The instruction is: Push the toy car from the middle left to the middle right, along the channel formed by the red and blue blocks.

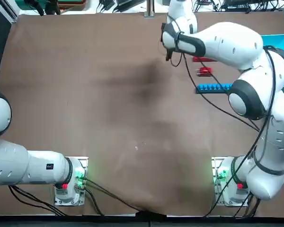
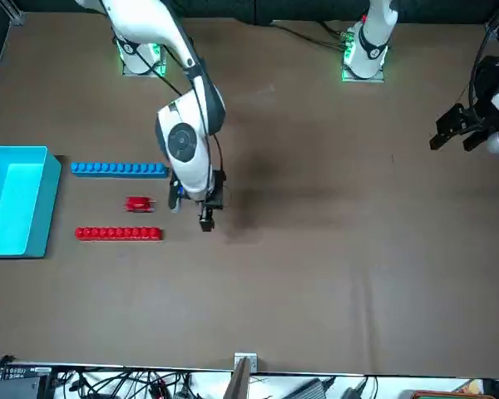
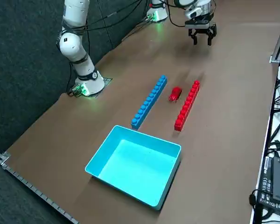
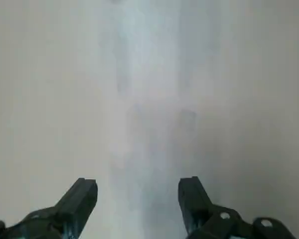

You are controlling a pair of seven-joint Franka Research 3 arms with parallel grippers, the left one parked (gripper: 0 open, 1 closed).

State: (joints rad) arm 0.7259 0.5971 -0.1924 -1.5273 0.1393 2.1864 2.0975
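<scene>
Presently the right claw (image 4: 137,199) stands open, its two fingers (image 4: 79,199) well apart with nothing between them and only bare counter (image 4: 149,89) beneath. In the front view the claw (image 2: 206,218) points down over the counter (image 2: 333,274), just beyond the bars' inner ends and apart from them; the top view puts it (image 1: 169,54) toward the far edge of the counter, right of centre.

The car (image 2: 139,204) sits in the channel (image 2: 100,202) between the two bars, near the end closest to the claw, touching neither bar. The top view shows the car (image 1: 204,71) between the red bar (image 1: 204,59), largely hidden under the arm, and the blue bar (image 1: 214,87), partly hidden likewise. From the right side the car (image 3: 175,94) lies toward the far end of the channel (image 3: 165,109), with the blue bar (image 3: 150,101) on its left and the red bar (image 3: 187,105) on its right, the two parallel.

A light-blue open bin (image 3: 135,165) stands on the counter just beyond the bars' other ends, close to the blue bar's end. In the front view the bin (image 2: 17,199) is at the left edge of the counter.
</scene>
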